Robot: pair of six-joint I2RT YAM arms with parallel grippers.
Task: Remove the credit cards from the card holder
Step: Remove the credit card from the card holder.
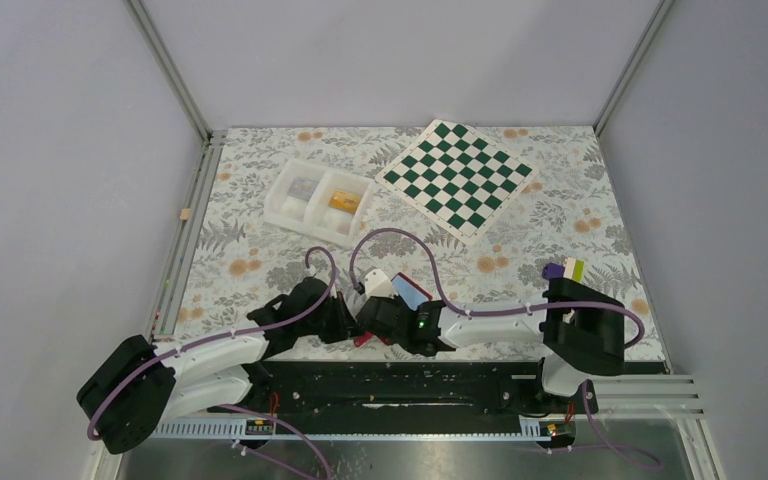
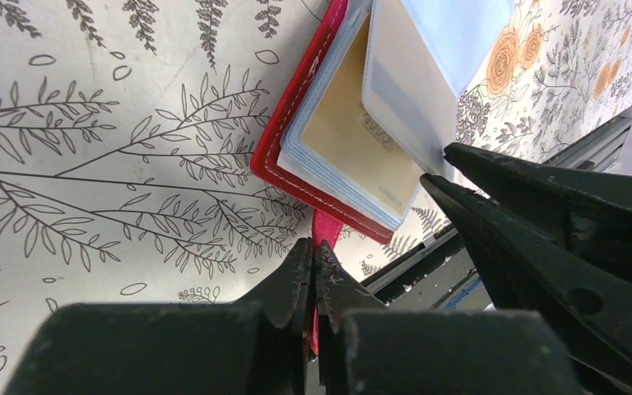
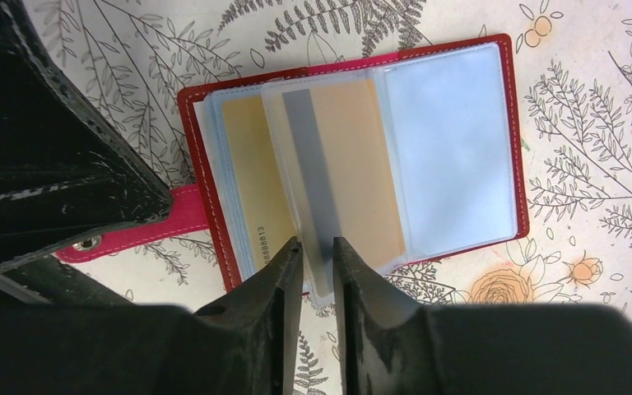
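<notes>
reaching low, the left gripper (image 2: 313, 251) is clamping the flat tab (image 2: 326, 225) of the red card holder (image 3: 517, 123) while the right gripper (image 3: 317, 251) is partly open around its clear sleeve (image 3: 300, 177) holding a yellow credit card (image 3: 358, 173).

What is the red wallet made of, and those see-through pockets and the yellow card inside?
The card holder looks like leather or imitation leather: matte red with pale stitching along the edge. Its pockets seem to be clear soft plastic, since they shine and the card shows through. The credit card looks like stiff smooth plastic, orange-yellow with a grey stripe.
</notes>
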